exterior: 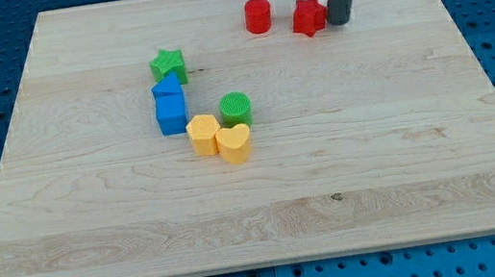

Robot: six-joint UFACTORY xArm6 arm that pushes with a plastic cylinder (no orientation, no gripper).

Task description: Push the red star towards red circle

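Observation:
The red star [308, 17] lies near the view's top, right of centre. The red circle [257, 15] stands a short gap to its left, apart from it. My tip [340, 22] is at the star's right side, right up against it or nearly touching. The dark rod rises from there out of the view's top.
A cluster sits left of centre: a green star [168, 66], two blue blocks [169, 108] below it, a green circle [236, 108], a yellow hexagon [203, 134] and a yellow heart [234, 143]. The wooden board [405, 155] lies on a blue perforated table.

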